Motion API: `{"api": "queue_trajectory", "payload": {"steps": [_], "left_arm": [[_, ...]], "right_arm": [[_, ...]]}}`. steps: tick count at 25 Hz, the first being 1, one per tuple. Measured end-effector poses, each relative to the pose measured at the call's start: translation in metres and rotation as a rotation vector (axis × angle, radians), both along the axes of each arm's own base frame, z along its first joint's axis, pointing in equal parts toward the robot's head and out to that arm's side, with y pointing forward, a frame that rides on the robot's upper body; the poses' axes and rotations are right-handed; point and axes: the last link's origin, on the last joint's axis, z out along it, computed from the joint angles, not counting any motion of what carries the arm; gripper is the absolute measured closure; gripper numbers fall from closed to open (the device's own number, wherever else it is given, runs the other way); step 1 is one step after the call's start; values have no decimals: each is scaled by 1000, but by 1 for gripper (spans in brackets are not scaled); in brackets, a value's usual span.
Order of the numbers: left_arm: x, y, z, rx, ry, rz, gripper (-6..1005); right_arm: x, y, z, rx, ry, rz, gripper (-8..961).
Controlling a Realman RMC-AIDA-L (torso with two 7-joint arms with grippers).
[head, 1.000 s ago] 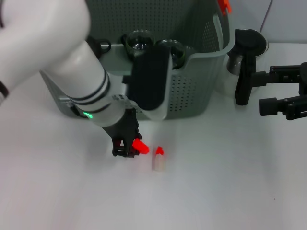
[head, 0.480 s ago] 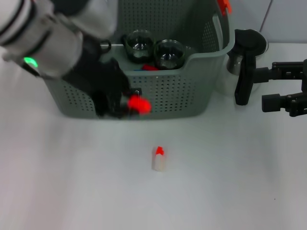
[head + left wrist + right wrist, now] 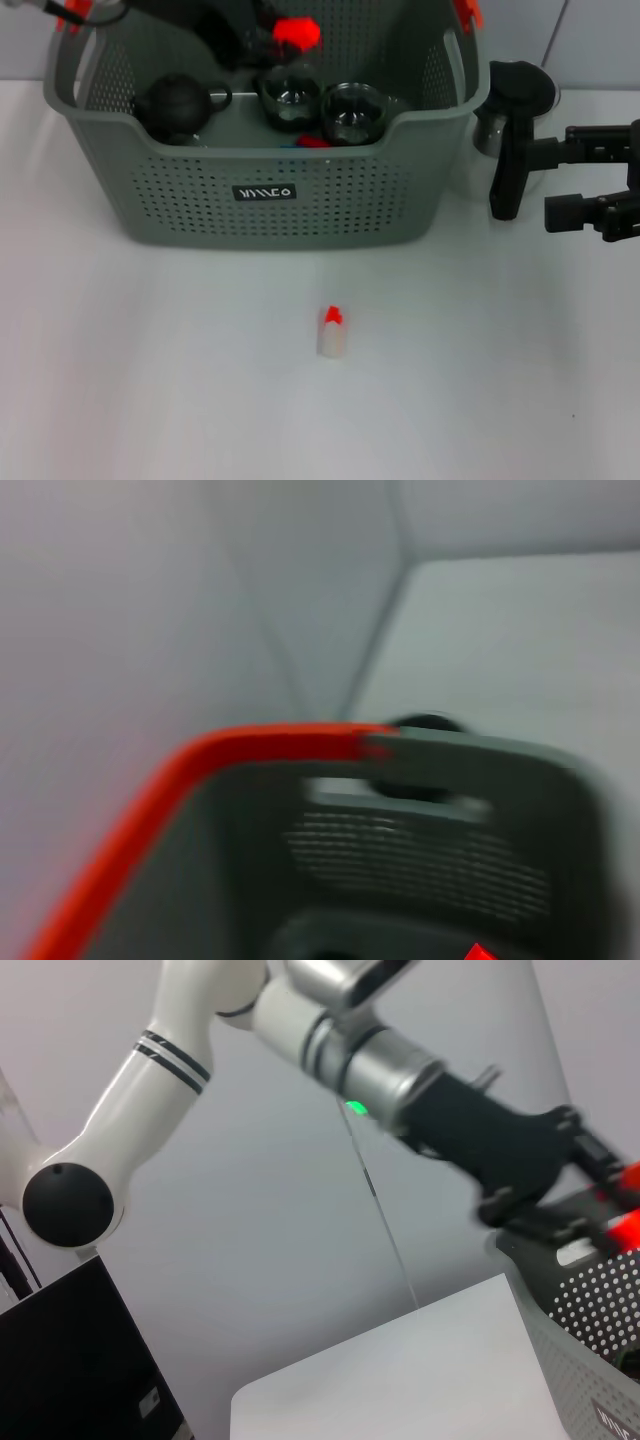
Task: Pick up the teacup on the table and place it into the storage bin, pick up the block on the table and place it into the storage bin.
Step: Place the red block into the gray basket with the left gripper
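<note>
Small red block [image 3: 296,31]: light, rigid; pinched by left gripper [image 3: 262,32] above grey-green perforated storage bin [image 3: 265,200]. Right gripper [image 3: 600,185]: parked, fingers parted.

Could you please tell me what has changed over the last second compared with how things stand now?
The left pincer lifted the red block off the table, carried it up and away from the robot, and now holds it above the storage bin. The small white piece with a red tip stayed on the table. The cups and teapot in the bin, and the right pincer beside it, barely moved.
</note>
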Motion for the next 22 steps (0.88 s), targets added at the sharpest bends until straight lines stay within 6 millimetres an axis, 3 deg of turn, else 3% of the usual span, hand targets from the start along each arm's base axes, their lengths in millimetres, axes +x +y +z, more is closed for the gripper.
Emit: {"api": "queue_trajectory", "payload": {"steps": [5, 12, 15, 22], "left_arm": [[-7, 28, -11, 85, -15, 81, 672], [-14, 38, -19, 173, -11, 133, 671], [-19, 39, -16, 190, -31, 168, 466], [-34, 34, 5, 257, -194, 246, 318]], "right_arm": [[1, 0, 0, 1, 0, -4, 11], [-1, 1, -1, 1, 2, 1, 11], [-1, 1, -1, 3, 3, 0, 12], [-2, 2, 1, 13, 3, 6, 12]]}}
